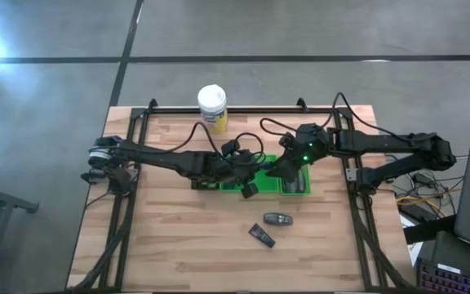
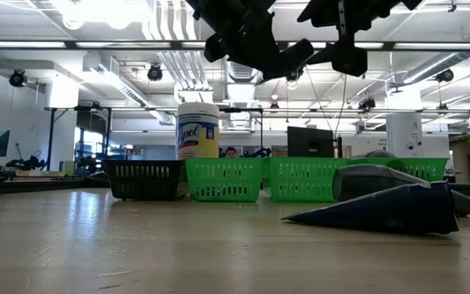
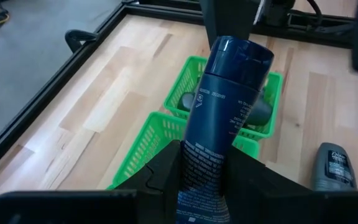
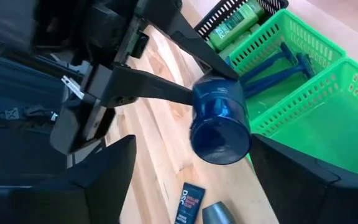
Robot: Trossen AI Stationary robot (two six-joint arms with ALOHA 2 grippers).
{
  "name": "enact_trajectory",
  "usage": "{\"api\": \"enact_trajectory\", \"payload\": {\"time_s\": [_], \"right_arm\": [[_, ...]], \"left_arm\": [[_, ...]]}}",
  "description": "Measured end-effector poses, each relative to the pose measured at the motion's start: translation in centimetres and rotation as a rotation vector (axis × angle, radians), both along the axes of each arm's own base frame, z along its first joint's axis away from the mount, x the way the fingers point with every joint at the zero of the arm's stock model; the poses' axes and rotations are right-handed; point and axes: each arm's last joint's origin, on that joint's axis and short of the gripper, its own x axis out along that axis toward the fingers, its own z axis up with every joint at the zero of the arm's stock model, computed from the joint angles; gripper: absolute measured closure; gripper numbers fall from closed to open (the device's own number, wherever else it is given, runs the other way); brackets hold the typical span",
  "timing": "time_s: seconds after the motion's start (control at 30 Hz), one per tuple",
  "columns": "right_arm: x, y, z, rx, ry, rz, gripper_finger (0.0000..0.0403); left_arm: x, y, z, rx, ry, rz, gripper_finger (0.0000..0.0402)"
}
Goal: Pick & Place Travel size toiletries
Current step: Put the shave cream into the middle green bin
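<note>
We see the left gripper [image 3: 204, 180] clamped on a dark blue plastic tube [image 3: 225, 106], round-capped and glossy, with small white print along its body that we cannot read. It is held in the air above the row of bins, its cap pointing toward the right arm. The left arm reaches low across the wooden plank desk [image 1: 178, 245] from its left edge, elbow stretched out, wrist over the bins.

The right gripper [image 4: 191, 186] hangs just beside the tube's cap, its two dark fingers spread wide and empty; the right arm comes in from the desk's right side, folded at the elbow.

The bins are lattice-walled plastic: a black bin [image 4: 229, 15] holding bright green bottles [image 4: 235, 22], then a green bin [image 4: 278, 43] with blue T-shaped razors [image 4: 278, 59], then another green bin [image 4: 328, 118]. In the left wrist view a grey oblong tube [image 3: 188, 102] lies in one green bin.

On the bare wood nearer the front lie a grey tube [image 1: 278, 218] and a dark blue squeeze tube. The grey tube's label reads "Dove" in the left wrist view.

Behind the bins stands a yellow jar [image 1: 212, 110] with a white lid, labelled "Lysol".
</note>
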Motion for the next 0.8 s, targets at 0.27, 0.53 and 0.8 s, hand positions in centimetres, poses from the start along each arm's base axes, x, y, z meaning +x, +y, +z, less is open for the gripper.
{"api": "enact_trajectory", "payload": {"time_s": [0.27,0.53,0.8], "right_arm": [[0.06,-0.28,0.0,0.005,-0.003,-0.017,0.0156],[0.03,-0.59,-0.06,0.017,-0.001,-0.04,0.022],[-0.08,-0.89,-0.5,0.014,0.01,-0.049,0.0277]], "left_arm": [[0.01,-0.02,0.0,-0.005,0.0,-0.006,0.0298],[0.0,-0.04,0.01,-0.005,-0.001,-0.006,0.0298],[0.05,-0.12,0.06,-0.009,-0.01,-0.006,0.0295]]}}
